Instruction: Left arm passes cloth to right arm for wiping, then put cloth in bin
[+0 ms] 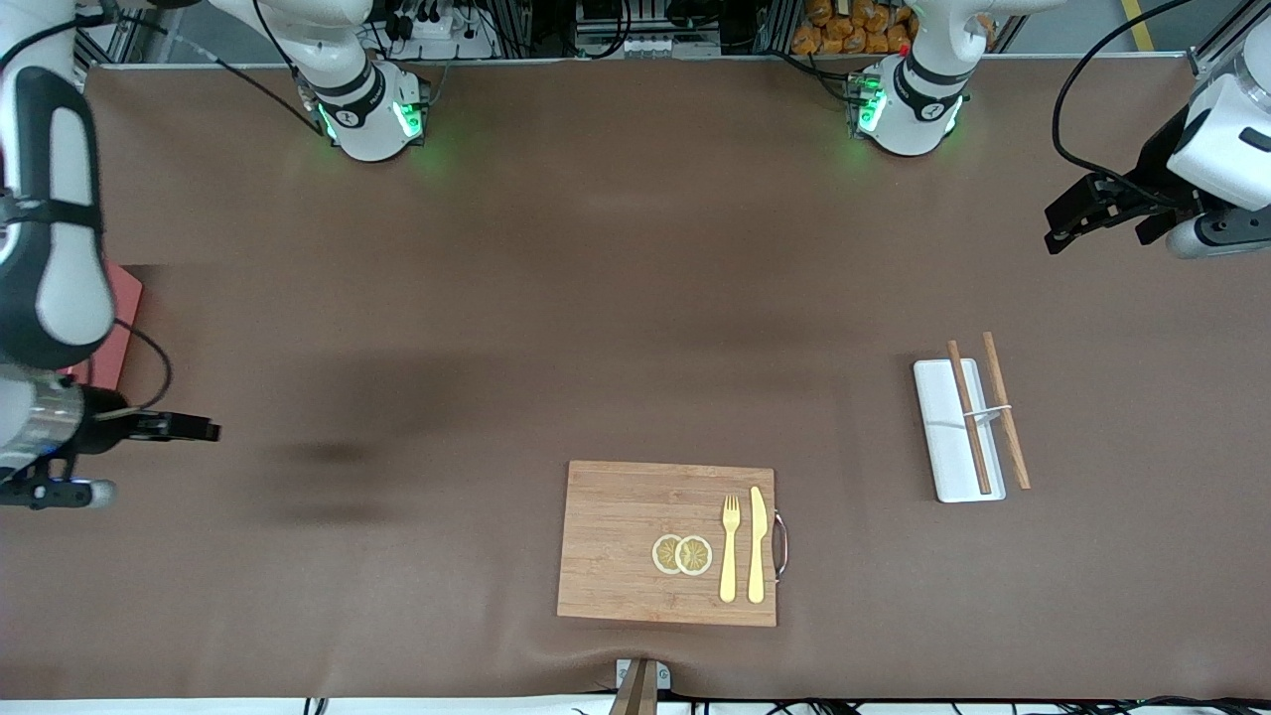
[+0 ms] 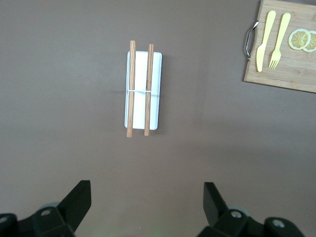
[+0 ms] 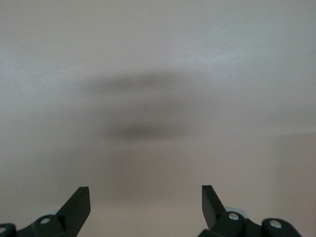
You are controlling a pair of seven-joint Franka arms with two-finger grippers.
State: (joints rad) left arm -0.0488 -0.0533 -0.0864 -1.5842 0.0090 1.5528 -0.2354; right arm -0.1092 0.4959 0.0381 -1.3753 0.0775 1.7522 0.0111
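Note:
The cloth is not in any view. The bin (image 1: 117, 328), a pink box, shows only as a corner at the right arm's end of the table, mostly hidden by the right arm. My left gripper (image 1: 1057, 236) hangs open and empty above bare table at the left arm's end; its wrist view (image 2: 147, 197) shows the jaws wide apart. My right gripper (image 1: 207, 431) is open and empty above bare table beside the bin; its wrist view (image 3: 145, 197) shows only the table mat.
A wooden board (image 1: 635, 536) with lemon slices (image 1: 682, 554), a yellow fork (image 1: 730, 546) and knife (image 1: 758, 544) lies near the front edge. A white tray (image 1: 943, 437) with two chopsticks (image 1: 968, 417) lies toward the left arm's end and also shows in the left wrist view (image 2: 154, 74).

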